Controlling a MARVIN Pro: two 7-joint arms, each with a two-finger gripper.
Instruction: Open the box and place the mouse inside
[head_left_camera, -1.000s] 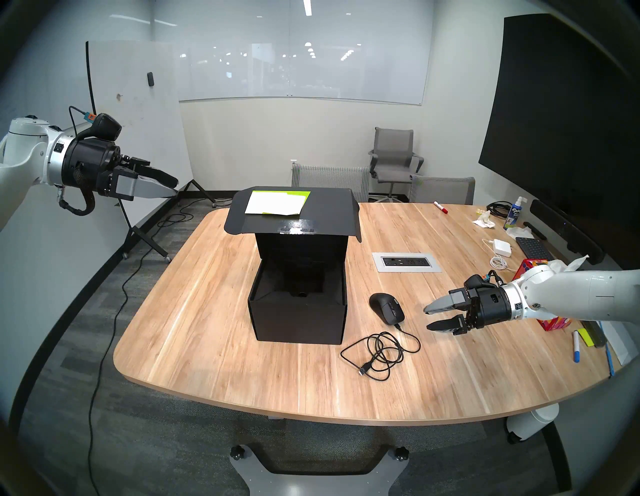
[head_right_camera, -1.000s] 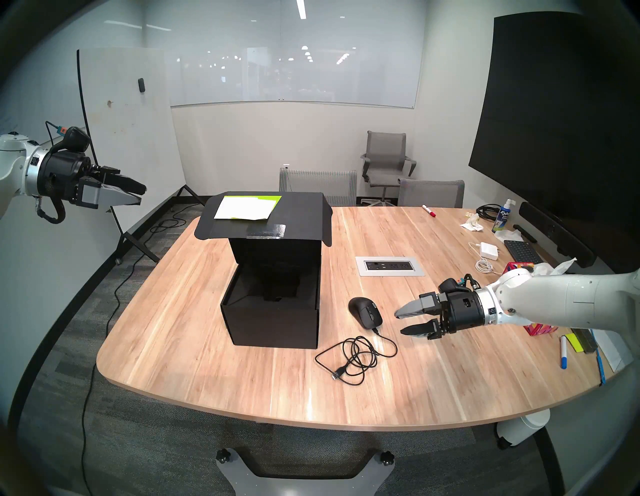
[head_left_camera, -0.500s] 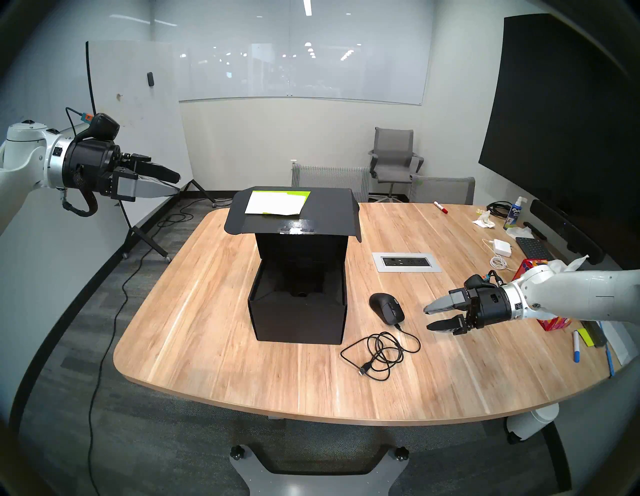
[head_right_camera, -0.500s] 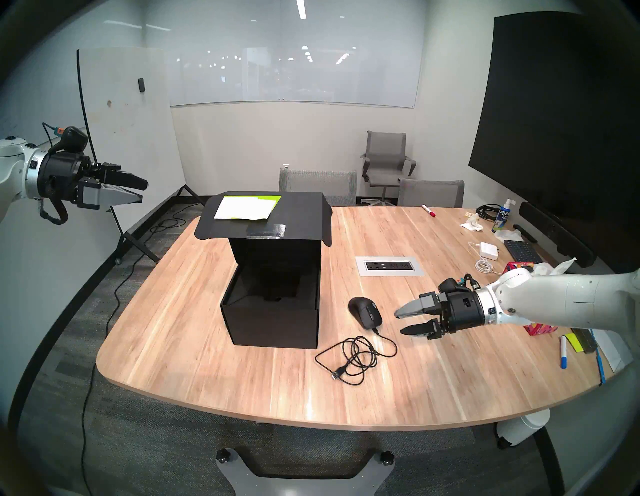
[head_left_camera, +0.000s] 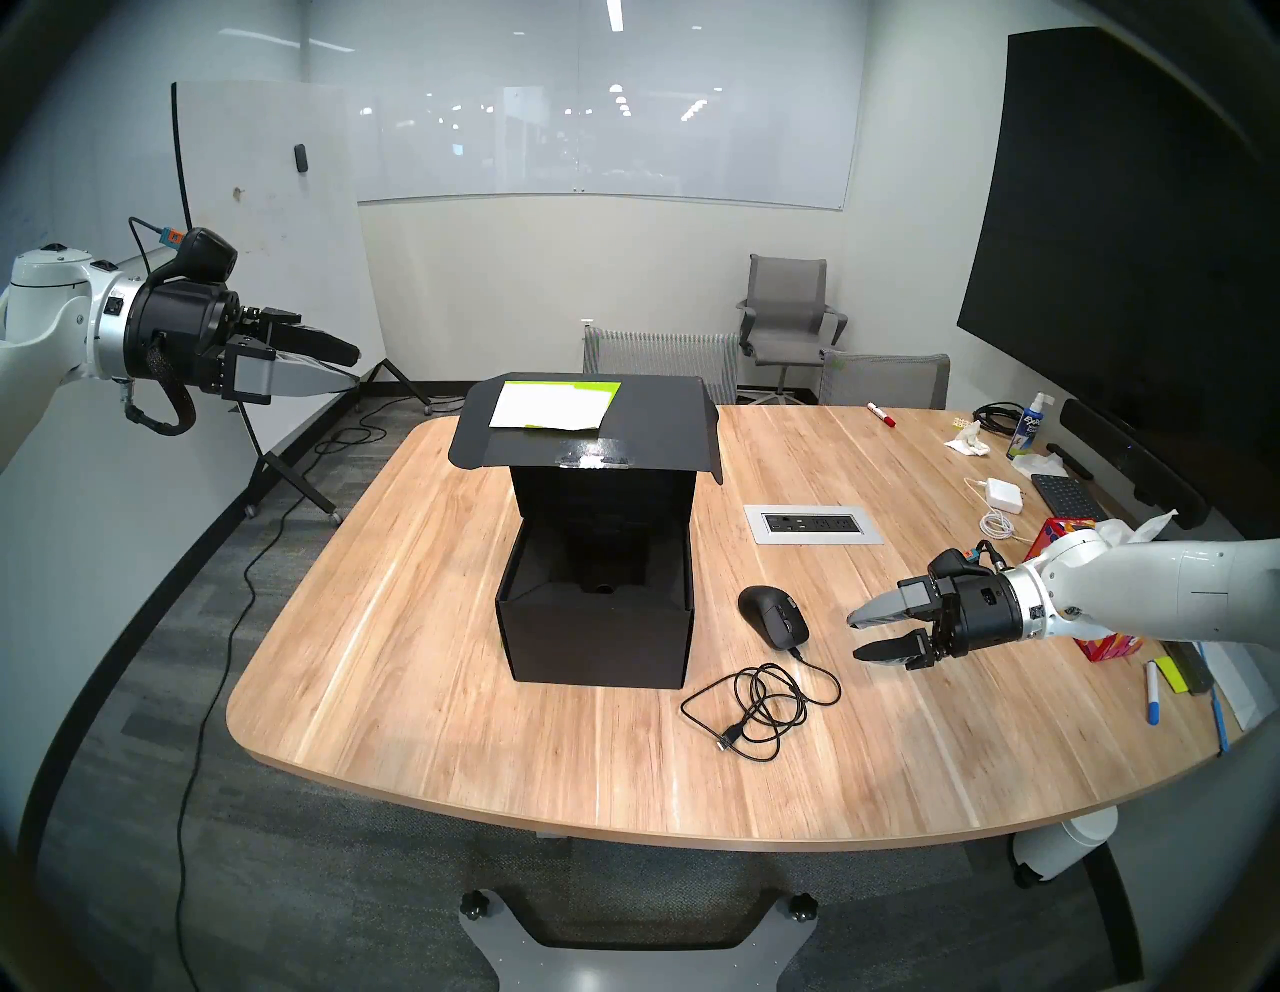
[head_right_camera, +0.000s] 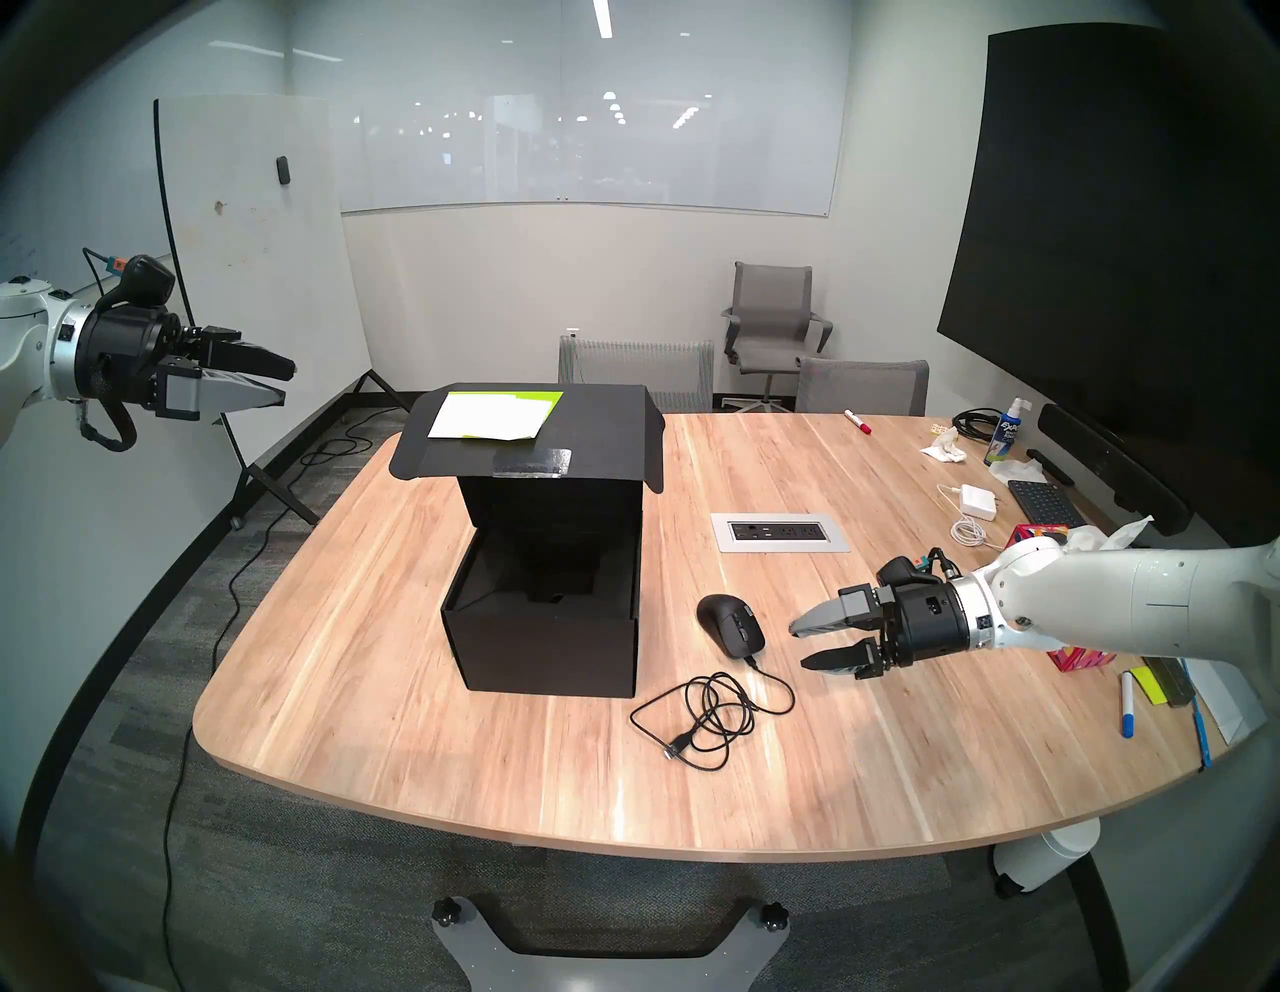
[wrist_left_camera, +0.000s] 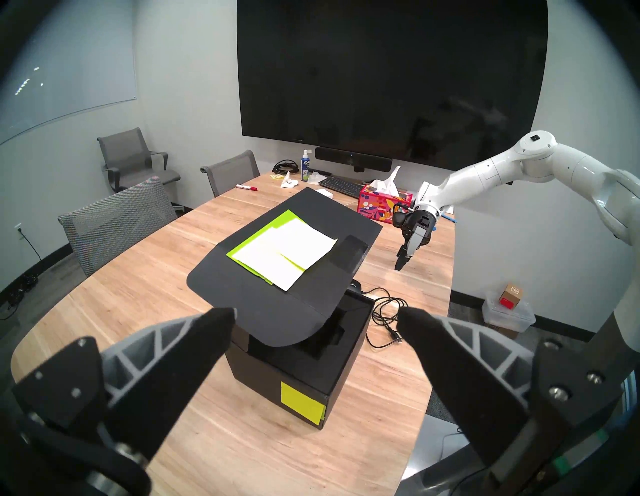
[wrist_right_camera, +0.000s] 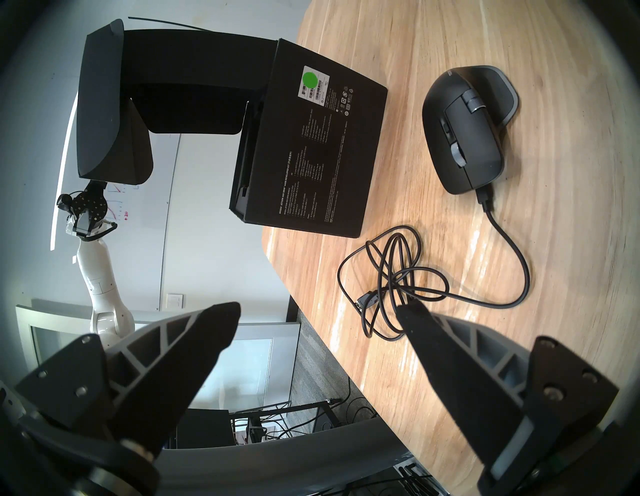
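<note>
The black box (head_left_camera: 596, 644) stands open mid-table, its lid flap (head_left_camera: 658, 429) raised and folded back, with white and yellow-green notes on it. The dark insert shows inside. Just right of the box lies the black mouse (head_left_camera: 772, 615), its cable (head_left_camera: 762, 700) coiled toward the table's near edge. My right gripper (head_left_camera: 856, 637) hovers open and empty to the right of the mouse, apart from it. In the right wrist view the mouse (wrist_right_camera: 467, 131) lies beyond the fingers (wrist_right_camera: 426, 332). My left gripper (head_left_camera: 354, 368) is open and empty, high off the table's left side, facing the box (wrist_left_camera: 294, 374).
A power outlet panel (head_left_camera: 814, 524) is set in the table behind the mouse. A red tissue box (head_left_camera: 1060, 540), white charger (head_left_camera: 1004, 495), keyboard (head_left_camera: 1067, 495) and markers crowd the right edge. A whiteboard on a stand (head_left_camera: 277, 228) is behind the left arm.
The left gripper has edged slightly sideways. The right arm, box and mouse have not moved.
</note>
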